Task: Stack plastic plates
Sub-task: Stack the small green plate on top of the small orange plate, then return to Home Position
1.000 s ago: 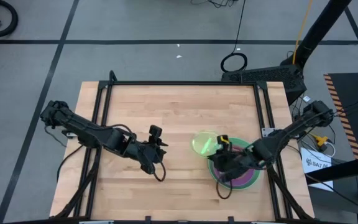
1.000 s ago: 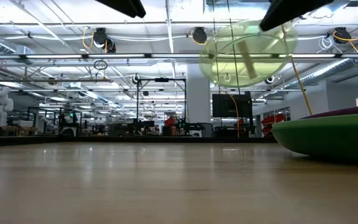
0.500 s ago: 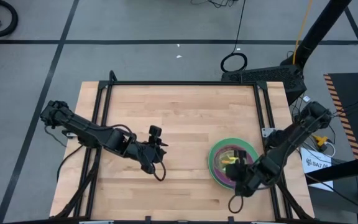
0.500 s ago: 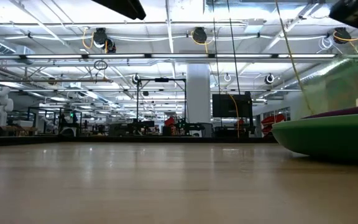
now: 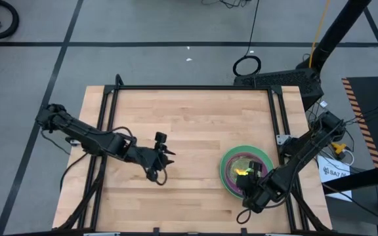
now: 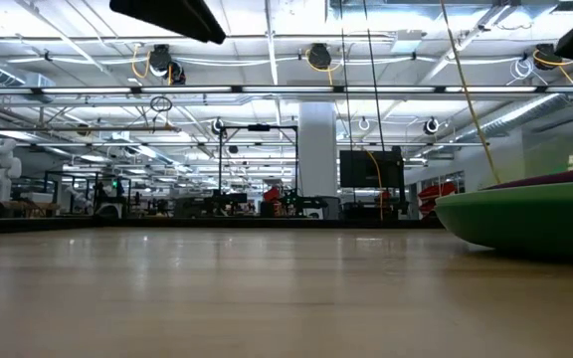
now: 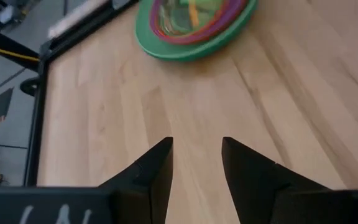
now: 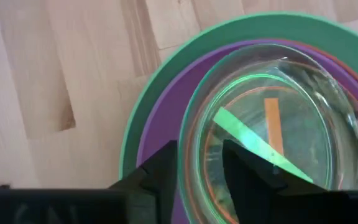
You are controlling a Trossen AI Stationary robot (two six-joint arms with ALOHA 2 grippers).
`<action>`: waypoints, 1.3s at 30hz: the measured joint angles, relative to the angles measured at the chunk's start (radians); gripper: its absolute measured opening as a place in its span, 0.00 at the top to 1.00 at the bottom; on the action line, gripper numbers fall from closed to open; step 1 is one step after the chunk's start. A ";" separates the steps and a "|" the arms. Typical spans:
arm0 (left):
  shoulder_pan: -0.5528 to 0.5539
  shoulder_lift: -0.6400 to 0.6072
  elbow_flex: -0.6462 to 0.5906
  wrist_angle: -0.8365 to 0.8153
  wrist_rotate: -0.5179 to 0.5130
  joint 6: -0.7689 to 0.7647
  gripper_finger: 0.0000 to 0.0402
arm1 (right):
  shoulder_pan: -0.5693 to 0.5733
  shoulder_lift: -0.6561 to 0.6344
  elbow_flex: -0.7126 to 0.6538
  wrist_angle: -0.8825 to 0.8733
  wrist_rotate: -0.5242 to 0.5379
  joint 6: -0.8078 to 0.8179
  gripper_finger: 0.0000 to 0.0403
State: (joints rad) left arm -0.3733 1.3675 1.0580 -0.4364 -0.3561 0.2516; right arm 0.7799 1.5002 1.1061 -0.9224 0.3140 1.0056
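My right gripper [image 5: 251, 187] has set the lime plate [image 8: 272, 149] on the stack [image 5: 227, 172] and opened, holding nothing; my left gripper [image 7: 196, 163] waits open, empty, mid-bench.

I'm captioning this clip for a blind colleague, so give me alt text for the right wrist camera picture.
A stack of round plastic plates sits on the wooden table: a green plate at the bottom, a purple one on it, and a clear lime-tinted plate on top. The right pincer has its two dark fingers on either side of the top plate's rim.
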 joint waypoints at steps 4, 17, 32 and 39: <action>-0.001 -0.076 -0.104 0.105 0.001 -0.020 0.64 | 0.001 0.000 0.000 -0.003 0.036 0.004 0.64; 0.009 -0.295 -0.369 0.368 -0.011 -0.021 0.64 | -0.013 0.000 0.000 0.131 0.449 -0.235 0.63; 0.189 -0.547 -0.522 0.409 0.072 0.054 0.64 | -0.358 -0.001 -0.001 0.623 0.195 -1.054 0.68; 0.298 -0.662 -0.626 0.426 0.150 0.039 0.64 | -0.568 -0.044 -0.078 0.802 -0.128 -1.225 0.68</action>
State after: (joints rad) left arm -0.0748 0.7052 0.4321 -0.0108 -0.2064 0.2903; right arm 0.2120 1.4564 1.0283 -0.1204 0.1858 -0.2195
